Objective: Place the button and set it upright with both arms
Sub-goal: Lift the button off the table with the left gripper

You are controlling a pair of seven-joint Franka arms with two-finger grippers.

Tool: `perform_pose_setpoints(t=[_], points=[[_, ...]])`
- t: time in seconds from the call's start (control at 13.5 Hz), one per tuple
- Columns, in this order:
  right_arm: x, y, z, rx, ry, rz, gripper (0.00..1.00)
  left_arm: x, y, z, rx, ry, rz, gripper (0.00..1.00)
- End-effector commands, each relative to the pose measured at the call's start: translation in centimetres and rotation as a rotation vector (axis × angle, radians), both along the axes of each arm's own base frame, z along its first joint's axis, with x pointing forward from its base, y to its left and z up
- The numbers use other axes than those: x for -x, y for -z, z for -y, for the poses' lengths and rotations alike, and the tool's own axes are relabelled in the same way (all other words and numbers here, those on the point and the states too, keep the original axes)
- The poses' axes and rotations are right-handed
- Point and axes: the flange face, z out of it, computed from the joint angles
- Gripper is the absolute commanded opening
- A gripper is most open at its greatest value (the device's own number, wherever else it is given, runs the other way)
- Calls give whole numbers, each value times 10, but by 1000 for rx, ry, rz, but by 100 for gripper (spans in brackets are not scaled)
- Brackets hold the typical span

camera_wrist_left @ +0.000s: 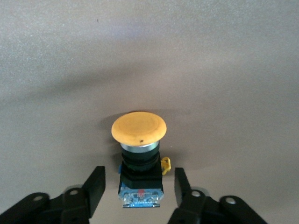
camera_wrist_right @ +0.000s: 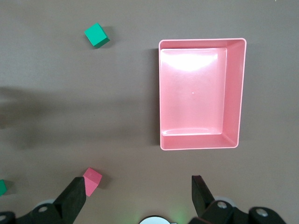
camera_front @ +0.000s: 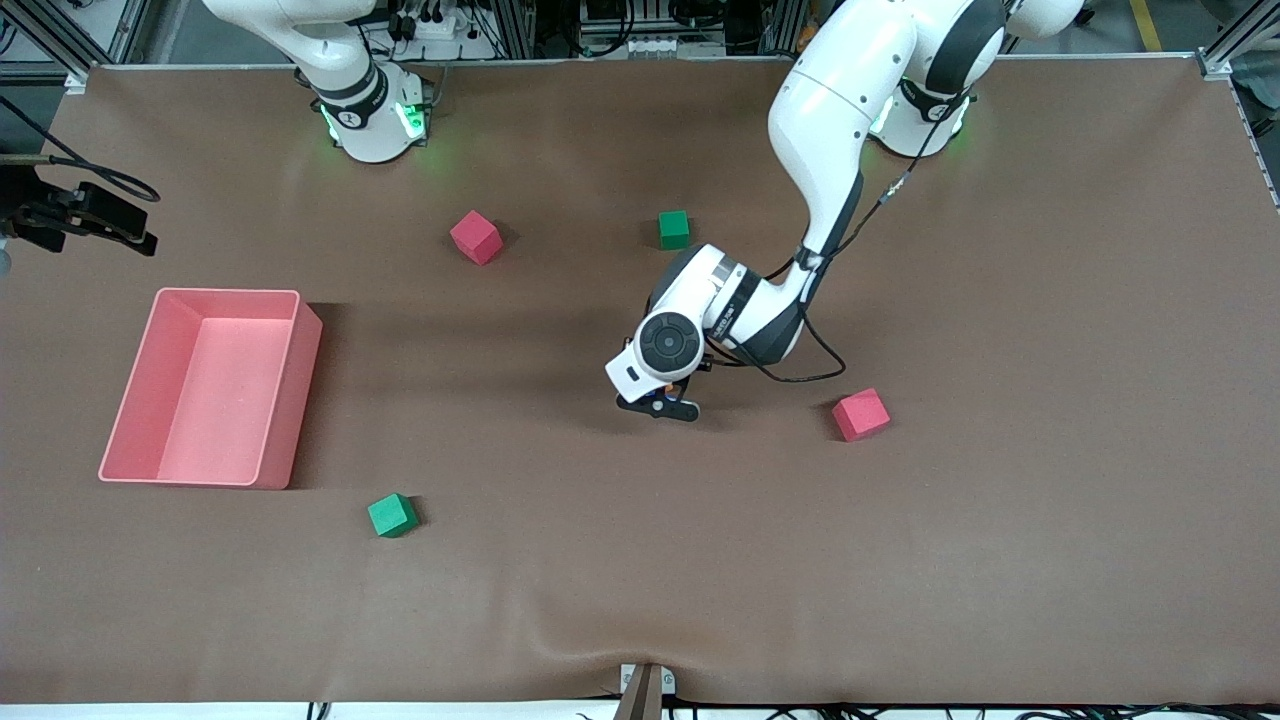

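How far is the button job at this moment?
Done: the left gripper is down at the button, one finger on each side of its body, gaps still showing. In hand: closing on it. Left: lifting, placing, uprighting. The right gripper waits open over the table, near the pink bin.

no legible text, labels, brands or numbers on anything in view
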Motion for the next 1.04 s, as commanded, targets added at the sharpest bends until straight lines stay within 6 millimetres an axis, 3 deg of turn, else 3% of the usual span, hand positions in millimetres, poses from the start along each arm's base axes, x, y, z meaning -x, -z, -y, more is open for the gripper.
perform_pose_setpoints(t=[0.0, 0.07, 0.22, 0.44, 0.67, 0.96], points=[[0, -6, -4, -16, -2, -2, 100, -10, -1, -4, 10, 5, 19, 67], [0, -6, -4, -16, -2, -2, 100, -10, 0, -3, 7, 9, 21, 66], [-1, -5, -6, -18, -4, -4, 100, -9, 1, -3, 9, 21, 20, 51], [1, -5, 6, -47, 20, -11, 100, -8, 1, -3, 9, 24, 20, 45], [1, -6, 14, -64, 35, -9, 100, -9, -3, -2, 12, 24, 24, 22], [1, -13, 8, -63, 25, 8, 100, -12, -21, -2, 17, 18, 40, 17]])
